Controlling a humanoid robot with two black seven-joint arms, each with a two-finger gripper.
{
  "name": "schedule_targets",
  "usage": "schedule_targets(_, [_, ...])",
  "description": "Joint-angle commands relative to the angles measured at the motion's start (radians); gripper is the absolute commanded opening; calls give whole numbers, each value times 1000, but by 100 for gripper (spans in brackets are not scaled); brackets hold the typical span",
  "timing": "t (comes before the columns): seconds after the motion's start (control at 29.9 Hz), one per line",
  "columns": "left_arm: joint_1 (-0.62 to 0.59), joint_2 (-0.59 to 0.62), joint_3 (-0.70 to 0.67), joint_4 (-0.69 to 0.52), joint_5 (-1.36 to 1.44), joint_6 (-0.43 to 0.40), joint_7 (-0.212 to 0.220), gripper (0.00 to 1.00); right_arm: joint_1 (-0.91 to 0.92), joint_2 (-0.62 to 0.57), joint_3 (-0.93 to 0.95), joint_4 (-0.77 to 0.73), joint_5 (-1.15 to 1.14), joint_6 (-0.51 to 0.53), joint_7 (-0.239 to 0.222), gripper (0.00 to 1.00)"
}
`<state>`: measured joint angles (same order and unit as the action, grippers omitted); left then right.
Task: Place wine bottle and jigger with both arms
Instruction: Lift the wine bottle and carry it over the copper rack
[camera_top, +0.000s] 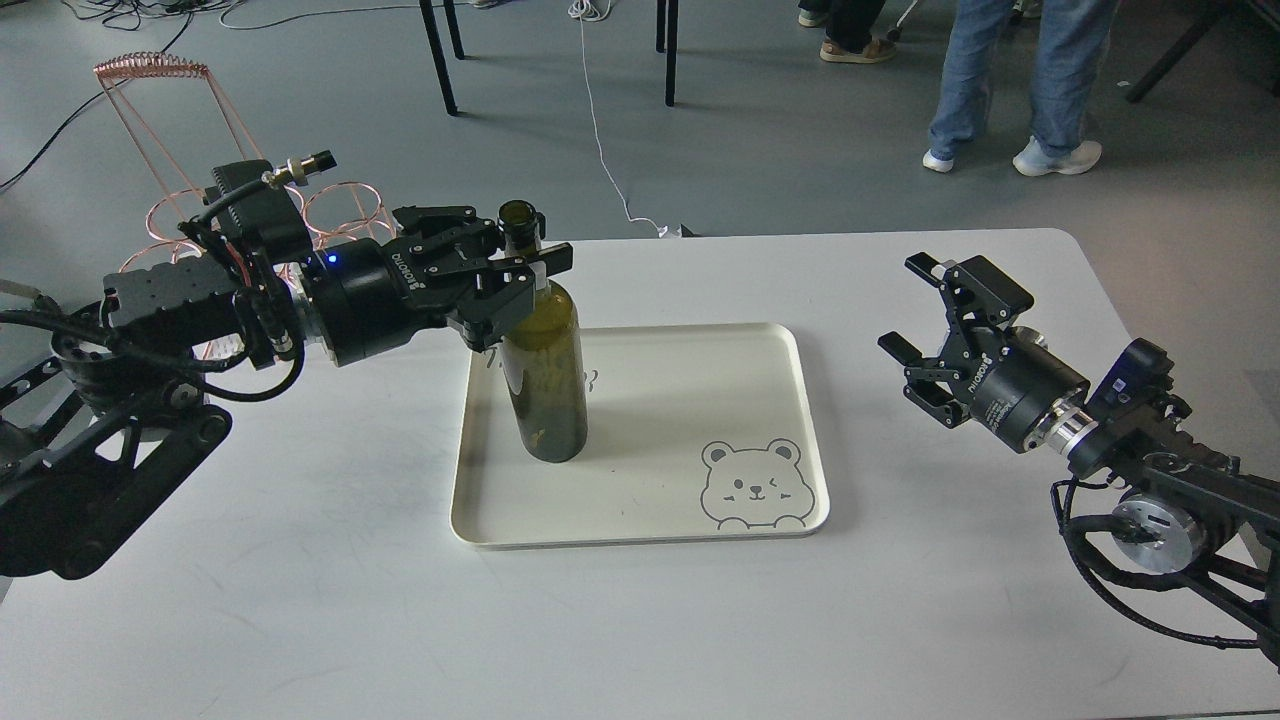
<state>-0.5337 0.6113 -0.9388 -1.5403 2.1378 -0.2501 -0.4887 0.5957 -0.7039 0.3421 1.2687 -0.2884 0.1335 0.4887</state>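
The dark olive-green wine bottle (545, 370) stands upright on the left part of a cream tray (640, 536) with a bear drawing. My left gripper (536, 240) comes in from the left at neck height, and its two fingers are closed in on the bottle's neck, one behind and one in front. My right gripper (910, 305) is open and empty, hovering over the table to the right of the tray. The jigger is out of view.
A copper wire rack (165, 205) stands behind my left arm at the table's far left. The white table (640, 620) has its far edge just behind the tray. A person's legs (1010, 80) and chair legs are on the floor beyond.
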Motion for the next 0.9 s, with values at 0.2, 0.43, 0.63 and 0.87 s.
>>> schedule_targets(0.2, [-84,21,0,-12,-36,-12,0,12,-4,18,0,0,0,-20,0,99])
schedule_targets(0.43, [-343,131,9,87,-157,-84,0,12,-4,18,0,-2,0,-25,0,99])
schedule_targets(0.63, [-503,212,52,276,-216,-130,0,13,-4,18,-2,-2,0,-25,0,99])
schedule_targets(0.87, [-611,269,222,416,-253,-127,0,13,-8,18,0,-2,0,-26,0,99])
